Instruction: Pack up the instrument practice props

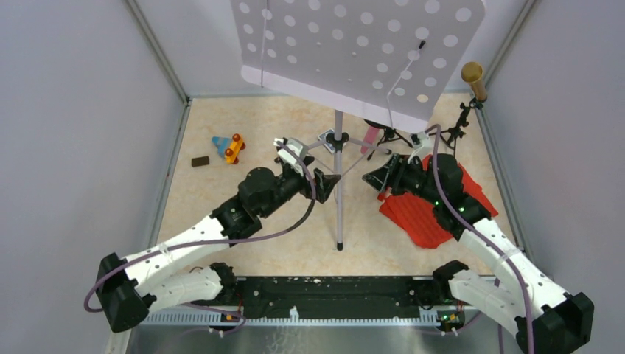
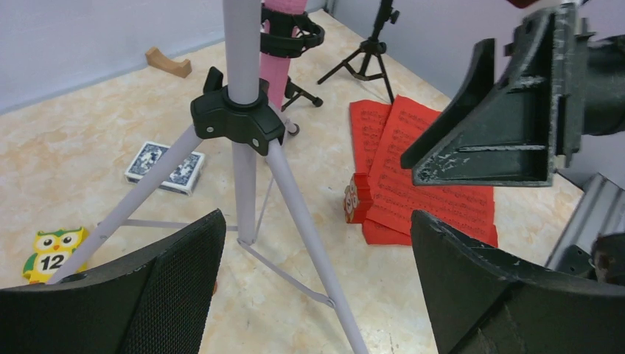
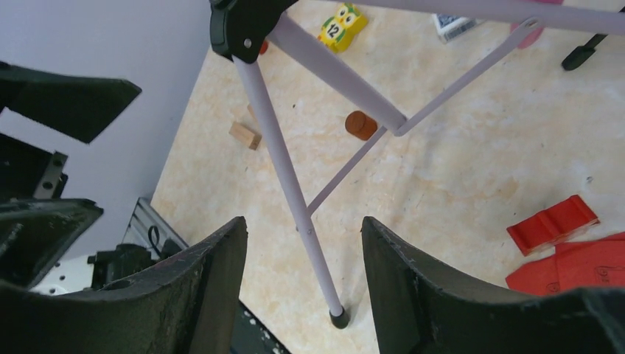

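The grey hole-punched sheet-music tray (image 1: 361, 51) stands high on its silver tripod pole (image 1: 338, 169) at mid-table. My left gripper (image 1: 328, 184) is open just left of the pole. In its wrist view the gripper (image 2: 317, 221) faces the tripod legs (image 2: 302, 214) without touching them. My right gripper (image 1: 376, 181) is open on the pole's right. One tripod leg (image 3: 287, 184) runs ahead of its fingers (image 3: 302, 221), apart from both. Red sheet-music pages (image 1: 424, 210) lie under the right arm. The pink microphone (image 1: 368, 138) and gold microphone (image 1: 472, 77) stand in small black tripods (image 1: 455, 133) behind.
A blue card deck (image 2: 165, 166), an owl toy (image 2: 53, 251) and a wooden arch (image 2: 168, 63) lie left of the stand. A colourful toy (image 1: 228, 146) and a dark block (image 1: 200, 161) sit at the far left. A red block (image 3: 553, 225) lies beside the pages. Walls enclose the table.
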Controlling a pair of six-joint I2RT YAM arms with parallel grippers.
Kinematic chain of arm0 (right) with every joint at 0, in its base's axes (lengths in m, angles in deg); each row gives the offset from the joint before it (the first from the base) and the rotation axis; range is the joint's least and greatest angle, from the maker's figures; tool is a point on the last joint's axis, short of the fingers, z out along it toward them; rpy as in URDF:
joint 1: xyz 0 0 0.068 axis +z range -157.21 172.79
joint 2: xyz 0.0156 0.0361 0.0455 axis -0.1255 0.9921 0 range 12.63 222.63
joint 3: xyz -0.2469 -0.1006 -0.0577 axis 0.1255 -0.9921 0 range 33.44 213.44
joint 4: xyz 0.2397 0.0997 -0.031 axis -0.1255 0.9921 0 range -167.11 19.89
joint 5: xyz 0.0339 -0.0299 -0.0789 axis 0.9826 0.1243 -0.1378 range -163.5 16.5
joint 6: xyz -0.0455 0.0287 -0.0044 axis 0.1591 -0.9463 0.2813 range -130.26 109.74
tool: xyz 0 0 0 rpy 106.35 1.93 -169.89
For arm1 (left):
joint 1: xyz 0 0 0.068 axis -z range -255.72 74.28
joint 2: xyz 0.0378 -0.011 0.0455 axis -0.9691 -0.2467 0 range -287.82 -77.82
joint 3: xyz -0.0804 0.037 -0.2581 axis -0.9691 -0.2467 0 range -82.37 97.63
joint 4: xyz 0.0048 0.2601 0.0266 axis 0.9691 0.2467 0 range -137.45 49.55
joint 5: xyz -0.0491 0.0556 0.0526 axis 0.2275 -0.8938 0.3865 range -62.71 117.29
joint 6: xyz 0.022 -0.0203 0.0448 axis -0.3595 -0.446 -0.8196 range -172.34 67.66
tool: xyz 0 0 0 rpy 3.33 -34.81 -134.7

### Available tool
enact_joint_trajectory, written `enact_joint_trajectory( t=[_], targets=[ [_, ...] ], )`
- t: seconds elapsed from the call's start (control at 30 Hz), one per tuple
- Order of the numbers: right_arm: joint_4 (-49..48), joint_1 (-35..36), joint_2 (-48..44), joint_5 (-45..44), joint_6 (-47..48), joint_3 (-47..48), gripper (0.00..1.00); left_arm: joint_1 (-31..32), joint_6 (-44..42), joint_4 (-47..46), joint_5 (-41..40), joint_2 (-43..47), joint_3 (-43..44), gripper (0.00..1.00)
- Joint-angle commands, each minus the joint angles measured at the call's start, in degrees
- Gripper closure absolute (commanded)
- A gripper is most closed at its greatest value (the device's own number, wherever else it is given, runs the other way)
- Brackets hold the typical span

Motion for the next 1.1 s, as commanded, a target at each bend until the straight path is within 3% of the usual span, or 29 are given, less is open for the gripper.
enact_joint_trajectory(
  t=[0.0, 0.43, 0.87, 1.07],
  targets=[
    [-3.94, 0.52, -1.94, -3.03, -0.15, -0.26, 0.42, 3.2, 2.09, -6.48, -13.01, -2.71, -0.61, 0.01],
    [-3.19, 0.48, -7.97, -5.15, 4.91, -2.94, 0.4, 12.87, 1.0, -15.52, -30.65, -17.83, 1.39, 0.01],
    [4.82, 0.52, -15.36, -8.84, 7.21, -4.13, 0.4, 13.93, 4.1, -16.52, -44.26, -35.63, 10.52, 0.02],
    [5.92, 0.52, -15.59, -9.56, 7.93, -4.01, 0.39, 13.68, 0.51, -19.34, -45.07, -40.86, 13.74, 0.1]
  ],
)
